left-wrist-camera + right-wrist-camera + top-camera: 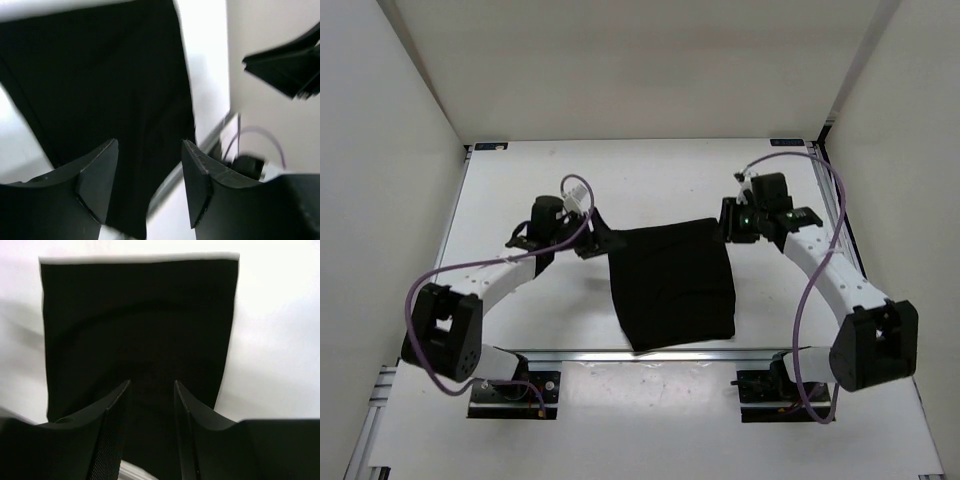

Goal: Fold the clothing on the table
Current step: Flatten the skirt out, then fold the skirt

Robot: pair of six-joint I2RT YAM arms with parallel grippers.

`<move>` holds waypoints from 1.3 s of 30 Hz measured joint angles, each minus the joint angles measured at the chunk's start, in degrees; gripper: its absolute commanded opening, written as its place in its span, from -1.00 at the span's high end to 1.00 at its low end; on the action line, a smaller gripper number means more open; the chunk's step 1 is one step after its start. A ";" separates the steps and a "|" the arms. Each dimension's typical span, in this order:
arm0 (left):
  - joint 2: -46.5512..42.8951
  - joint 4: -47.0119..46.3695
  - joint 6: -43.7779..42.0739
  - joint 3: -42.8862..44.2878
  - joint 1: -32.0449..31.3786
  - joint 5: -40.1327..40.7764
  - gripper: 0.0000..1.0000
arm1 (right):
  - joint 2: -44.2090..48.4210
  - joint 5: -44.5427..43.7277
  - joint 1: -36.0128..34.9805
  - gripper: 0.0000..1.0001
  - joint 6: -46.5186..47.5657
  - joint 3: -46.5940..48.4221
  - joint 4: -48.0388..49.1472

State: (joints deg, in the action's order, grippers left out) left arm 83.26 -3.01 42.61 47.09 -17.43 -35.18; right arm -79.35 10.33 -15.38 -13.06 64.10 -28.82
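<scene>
White flat worktop (650, 180) carries plain black soft-fabric clothing (672, 285), folded squarish. Left tool (602, 242) at clothing's far-left corner, right tool (729, 226) at far-right corner; both jaws apart, holding nothing, equally near.

Plain white walls (620, 60) enclose the space on three sides, evenly lit.
</scene>
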 measured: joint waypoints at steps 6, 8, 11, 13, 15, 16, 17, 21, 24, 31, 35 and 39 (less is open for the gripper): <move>-7.89 9.14 -1.42 -10.43 -9.29 0.74 -0.31 | 8.24 -1.68 -0.96 0.12 -3.23 -15.34 -5.44; -8.94 11.98 -1.14 -12.61 -11.52 1.16 -0.31 | 10.45 -1.60 0.26 0.12 -4.57 -20.09 -7.13; -9.55 14.53 -0.33 -14.80 -12.44 1.79 -0.31 | 12.57 -1.25 2.54 0.12 -5.97 -23.98 -8.70; -9.42 16.44 -0.02 -15.15 -12.87 2.47 -0.32 | 13.35 -1.20 3.43 0.13 -6.54 -25.51 -8.74; -9.18 17.27 0.13 -15.10 -13.97 3.37 -0.32 | 13.79 -1.20 3.32 0.13 -7.26 -26.58 -8.74; -8.81 17.64 0.22 -14.99 -15.04 3.61 -0.34 | 13.97 -1.20 3.21 0.13 -7.61 -27.12 -8.76; -8.20 18.12 0.31 -14.78 -16.33 3.76 -0.34 | 14.12 -1.22 3.15 0.14 -7.82 -27.58 -8.70; -5.29 18.69 0.35 -14.36 -20.24 3.87 -0.34 | 15.17 -1.20 3.37 0.14 -8.90 -29.90 -8.74; -3.85 19.02 0.70 -14.40 -21.46 3.87 -0.32 | 15.89 -1.33 3.37 0.14 -9.38 -30.73 -9.14; -3.85 17.31 2.10 -16.85 -22.45 3.80 -0.31 | 15.93 -1.22 2.75 0.15 -11.78 -30.73 -9.99; -3.28 15.65 3.32 -18.27 -22.80 2.29 -0.27 | 15.52 -1.18 1.03 0.18 -14.12 -30.73 -10.25; -1.46 13.49 3.93 -18.27 -23.54 1.49 0.09 | 14.97 -1.27 0.81 0.19 -16.48 -30.73 -10.34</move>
State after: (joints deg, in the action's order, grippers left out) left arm 81.80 10.48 46.54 28.82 -40.97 -33.69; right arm -64.38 9.06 -14.57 -29.54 33.36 -39.16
